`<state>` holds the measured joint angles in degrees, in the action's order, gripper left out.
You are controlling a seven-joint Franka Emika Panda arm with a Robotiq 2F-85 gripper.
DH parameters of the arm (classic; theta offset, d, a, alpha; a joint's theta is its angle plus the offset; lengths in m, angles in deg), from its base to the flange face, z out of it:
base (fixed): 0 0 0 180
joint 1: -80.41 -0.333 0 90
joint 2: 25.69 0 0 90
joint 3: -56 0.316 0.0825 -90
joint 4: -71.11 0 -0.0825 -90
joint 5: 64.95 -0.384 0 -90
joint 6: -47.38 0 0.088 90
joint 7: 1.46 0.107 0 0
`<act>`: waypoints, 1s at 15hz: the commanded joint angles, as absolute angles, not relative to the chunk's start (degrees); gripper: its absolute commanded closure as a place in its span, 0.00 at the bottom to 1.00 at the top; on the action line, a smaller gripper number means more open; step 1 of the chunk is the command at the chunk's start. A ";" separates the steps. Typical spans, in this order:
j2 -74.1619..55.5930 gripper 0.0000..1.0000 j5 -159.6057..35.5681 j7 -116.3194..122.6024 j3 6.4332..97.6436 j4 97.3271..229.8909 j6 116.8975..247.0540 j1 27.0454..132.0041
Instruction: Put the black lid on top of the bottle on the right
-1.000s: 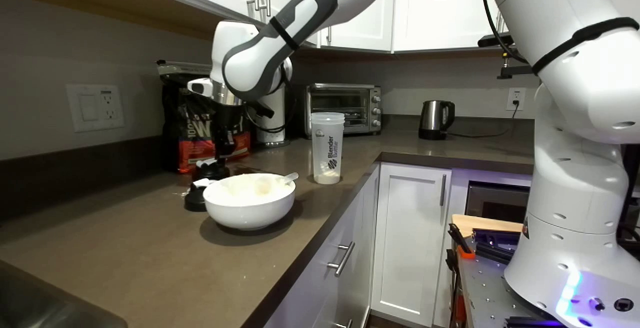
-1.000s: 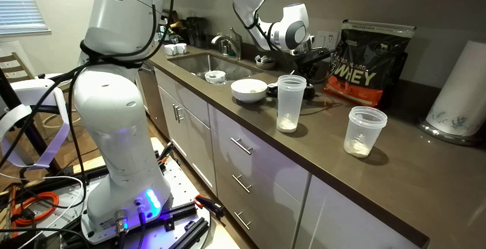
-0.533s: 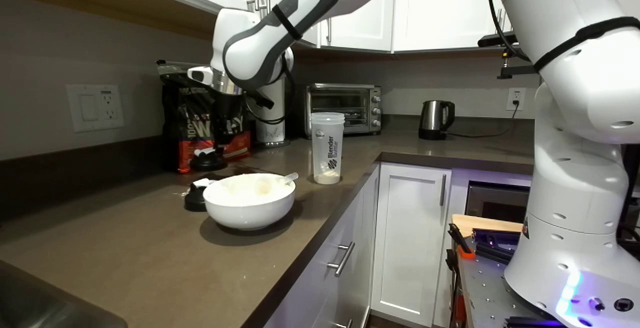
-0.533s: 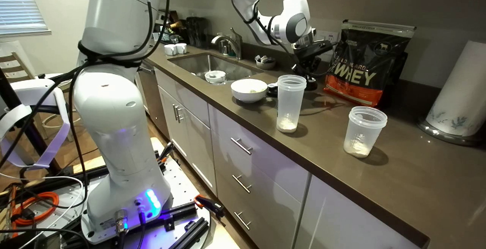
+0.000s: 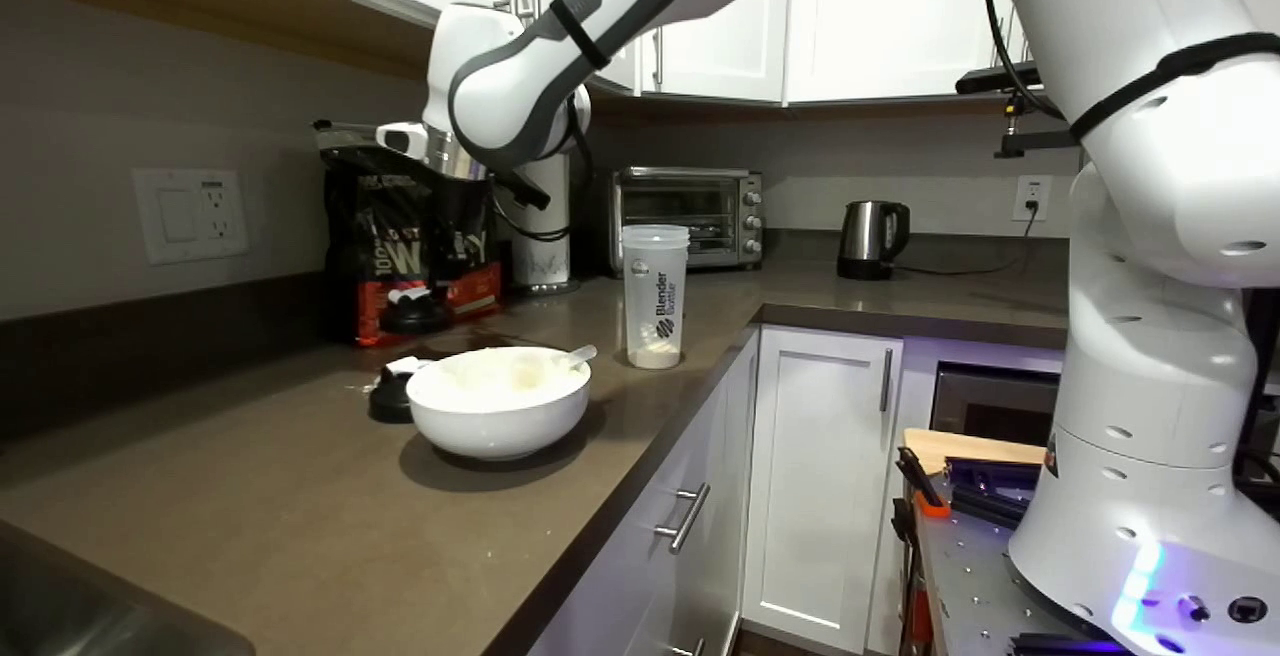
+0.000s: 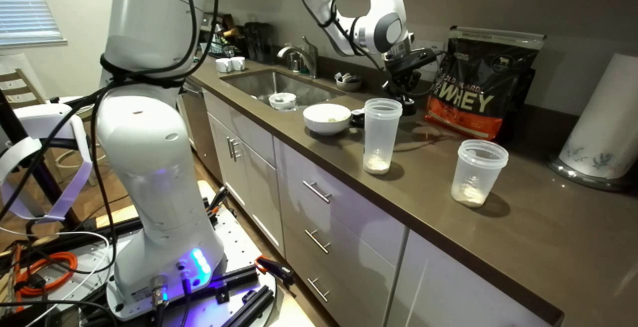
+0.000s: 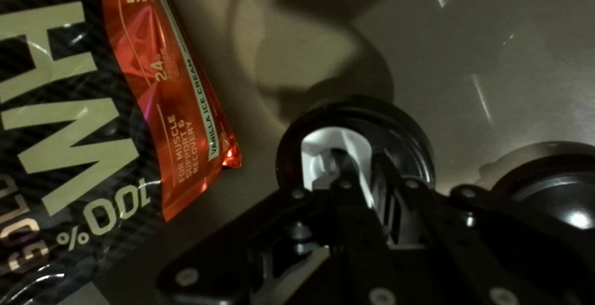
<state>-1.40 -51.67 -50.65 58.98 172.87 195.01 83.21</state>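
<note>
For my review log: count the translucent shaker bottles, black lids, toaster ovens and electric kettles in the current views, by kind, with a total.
Translucent shaker bottles: 2 (tall bottle, short bottle)
Black lids: 2 (held lid, lid beside the white bowl, the white bowl itself uncounted)
Toaster oven: 1
Electric kettle: 1
Total: 6

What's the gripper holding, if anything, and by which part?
A black lid, apparently by the white piece on its top, which the gripper pinches in the wrist view. Exact contact spots are too dark to tell.
</note>
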 commanded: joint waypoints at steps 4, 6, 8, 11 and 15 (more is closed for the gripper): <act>-8.13 0.94 -52.16 -49.70 59.23 180.13 197.03 83.62; -9.88 0.94 -52.16 -49.29 59.13 182.41 197.62 83.50; -11.92 0.94 -51.96 -48.56 58.94 184.94 198.04 83.28; -15.02 0.95 -51.78 -47.71 58.78 188.31 198.28 83.06; -18.99 0.94 -51.17 -46.79 58.49 191.93 197.96 82.66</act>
<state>-14.56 -51.75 -48.20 58.98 187.51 196.83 83.15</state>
